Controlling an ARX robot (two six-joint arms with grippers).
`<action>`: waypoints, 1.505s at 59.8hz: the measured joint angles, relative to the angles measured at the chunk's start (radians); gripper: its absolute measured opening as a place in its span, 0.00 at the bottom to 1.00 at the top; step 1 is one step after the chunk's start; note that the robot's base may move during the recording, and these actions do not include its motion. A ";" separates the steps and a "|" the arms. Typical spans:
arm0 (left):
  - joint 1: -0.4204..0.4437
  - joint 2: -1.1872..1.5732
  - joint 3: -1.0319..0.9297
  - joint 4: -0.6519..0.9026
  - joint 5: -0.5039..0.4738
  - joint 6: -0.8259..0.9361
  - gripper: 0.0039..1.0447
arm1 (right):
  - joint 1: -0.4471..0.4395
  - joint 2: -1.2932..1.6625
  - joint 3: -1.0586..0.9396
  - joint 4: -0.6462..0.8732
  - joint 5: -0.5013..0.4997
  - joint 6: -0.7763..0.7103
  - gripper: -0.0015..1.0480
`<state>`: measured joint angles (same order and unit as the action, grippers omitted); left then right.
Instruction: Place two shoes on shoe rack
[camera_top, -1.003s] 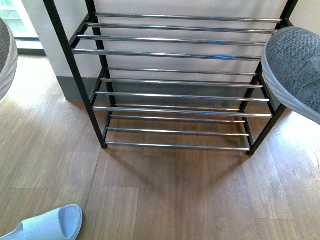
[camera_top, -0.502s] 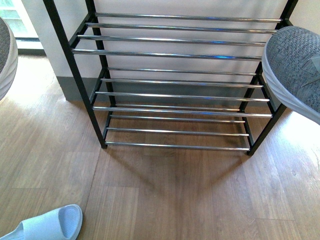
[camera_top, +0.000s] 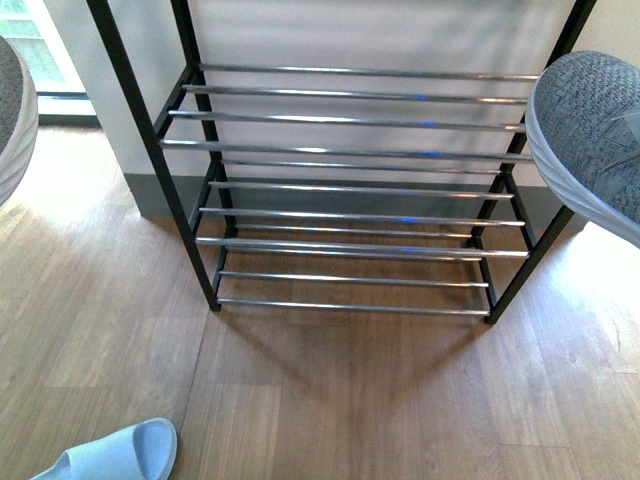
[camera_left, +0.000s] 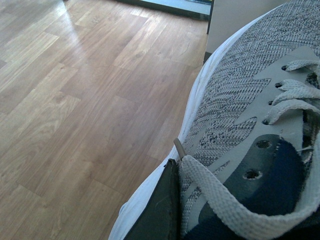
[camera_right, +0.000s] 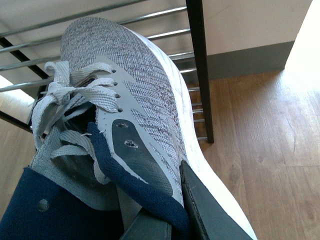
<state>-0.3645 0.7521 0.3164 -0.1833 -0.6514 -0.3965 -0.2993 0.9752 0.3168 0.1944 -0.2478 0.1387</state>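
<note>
The shoe rack (camera_top: 350, 150), black frame with chrome rods, stands against the wall straight ahead, and its visible tiers hold nothing. One grey knit sneaker (camera_top: 12, 120) hangs at the far left edge of the front view. The left wrist view shows this sneaker (camera_left: 240, 100) with my left gripper (camera_left: 200, 220) shut on its collar side, above bare floor. The other grey sneaker (camera_top: 590, 130) hangs in the air at the right, beside the rack's right frame. My right gripper (camera_right: 172, 215) is shut on the navy collar of that sneaker (camera_right: 125, 75), whose toe points over the rack's rods (camera_right: 150, 35).
A pale blue slide (camera_top: 115, 455) lies on the wooden floor at the front left. The rack's black right post (camera_right: 197, 65) stands close beside the right sneaker. A bright window or doorway (camera_top: 40, 50) is behind the rack's left side.
In the front view the rack now sits lower in the picture and the slide has shifted slightly right. Both sneakers stay held at the picture's edges.
</note>
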 joint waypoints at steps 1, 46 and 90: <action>0.000 0.000 0.000 0.000 0.000 0.000 0.01 | 0.000 0.000 0.000 0.000 0.000 0.000 0.01; 0.000 0.000 0.000 0.000 -0.003 0.000 0.01 | 0.000 0.000 0.000 0.000 0.000 0.000 0.01; 0.000 0.000 0.000 0.000 -0.002 0.000 0.01 | 0.262 0.386 0.398 0.101 0.214 0.183 0.01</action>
<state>-0.3645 0.7517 0.3161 -0.1833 -0.6529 -0.3965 -0.0368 1.3609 0.7147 0.2951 -0.0334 0.3218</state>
